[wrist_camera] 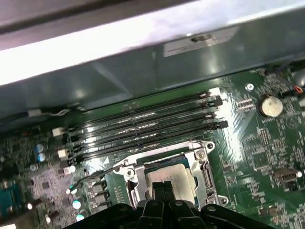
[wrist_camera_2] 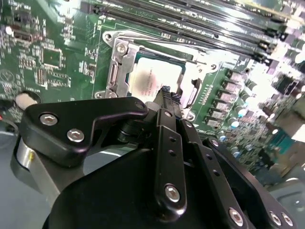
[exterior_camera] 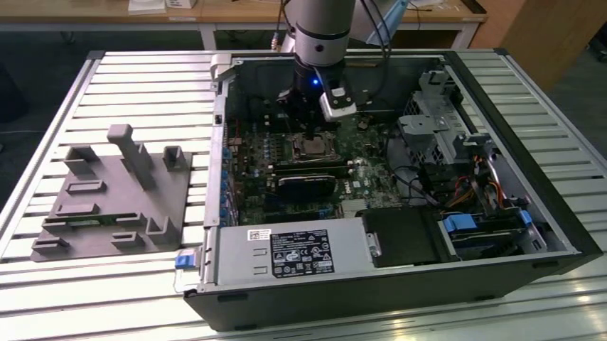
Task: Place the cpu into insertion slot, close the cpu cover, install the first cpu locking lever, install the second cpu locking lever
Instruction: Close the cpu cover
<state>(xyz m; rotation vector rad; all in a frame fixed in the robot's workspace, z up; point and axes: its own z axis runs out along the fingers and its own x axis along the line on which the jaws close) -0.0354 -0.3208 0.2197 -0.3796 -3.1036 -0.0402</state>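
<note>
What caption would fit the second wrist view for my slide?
Shut gripper at the edge of the cpu, which lies framed by the silvery cpu cover, memory slots beyond.

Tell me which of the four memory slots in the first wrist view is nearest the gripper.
The memory slot bordering the insertion slot, where the gripper is; the other three lie beyond it, toward the case wall.

One cpu (wrist_camera: 170, 180), one cpu cover (wrist_camera: 207, 173), eight memory slots (wrist_camera: 143, 129).

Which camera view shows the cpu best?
Second wrist view: the cpu shows close and nearly whole. In the first wrist view the gripper hides part of it; the exterior view shows it far off.
</note>
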